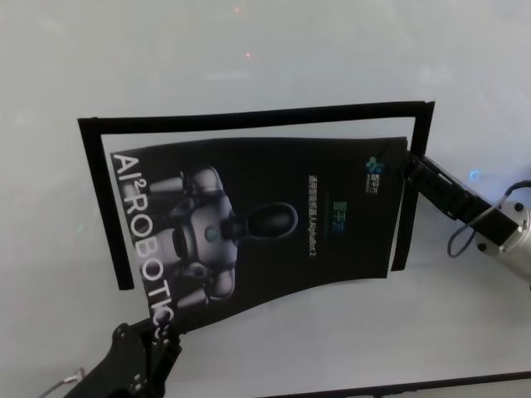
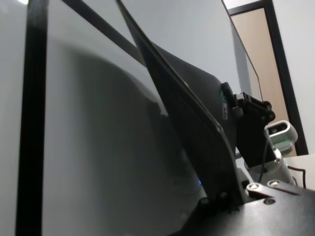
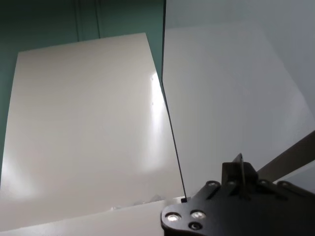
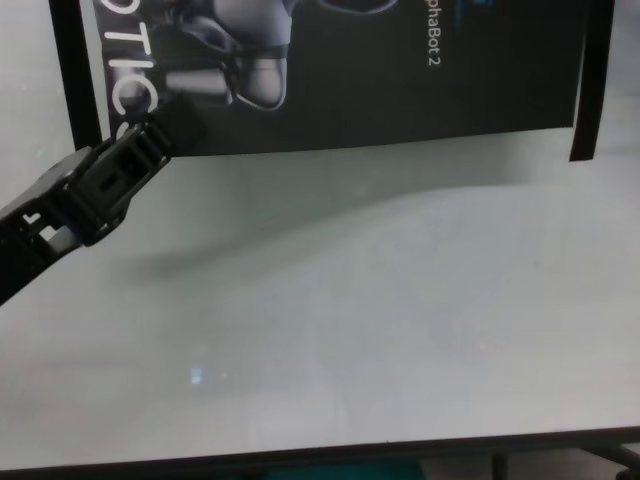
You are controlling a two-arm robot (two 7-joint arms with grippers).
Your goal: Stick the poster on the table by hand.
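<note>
The black poster (image 1: 282,215) with a grey-white robot picture and white lettering hangs a little above the white table (image 1: 249,50), casting a shadow in the chest view (image 4: 380,80). My left gripper (image 1: 162,325) is shut on its near left corner, also seen in the chest view (image 4: 140,150). My right gripper (image 1: 408,166) is shut on its far right corner. The left wrist view shows the poster (image 2: 197,128) edge-on, rising from my left gripper (image 2: 221,196). The right wrist view shows only a thin dark tip of the poster.
Narrow black strips (image 1: 249,114) lie on the table as a three-sided frame along the poster's far, left and right sides. The table's dark front edge (image 4: 300,455) runs close below my left arm. A cable (image 1: 465,240) loops at my right wrist.
</note>
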